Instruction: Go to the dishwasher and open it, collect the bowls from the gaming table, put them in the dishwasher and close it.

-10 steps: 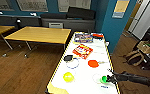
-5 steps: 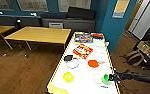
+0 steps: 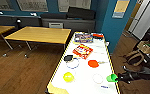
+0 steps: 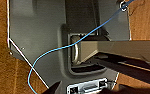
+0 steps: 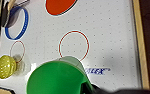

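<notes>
Since a second ago the right gripper [image 3: 119, 78] has been drawn a little back toward the near right rim of the gaming table [image 3: 104, 53], and the green bowl [image 3: 112, 78] has come with it; the yellow bowl lies where it lay. The green bowl is gripped at its rim by the right gripper, jaws clenched on it, and it is held over the yellow rim at the table's near right side. In the right wrist view the same green bowl [image 5: 57, 78] looms large, tilted, above the white, dotted top [image 5: 111, 37].

On the white top the yellow bowl [image 3: 68, 77] is seen near the front left corner, an orange-red table-tennis paddle lies toward the middle, and a thin printed circle is just beside the green bowl. A black table-tennis paddle lies at the left rim, touching a blue ring [image 3: 72, 64]. Farther back two colourful game boxes [image 3: 82, 51] are laid flat.

A yellow-wood table [image 3: 38, 35] stands to the left, well apart from the bowls, on a wooden floor [image 3: 21, 72].

In the left wrist view a dark plate and a blue cable [image 4: 53, 50] are seen over the floor; whether the left jaws are released or clenched cannot be told.
</notes>
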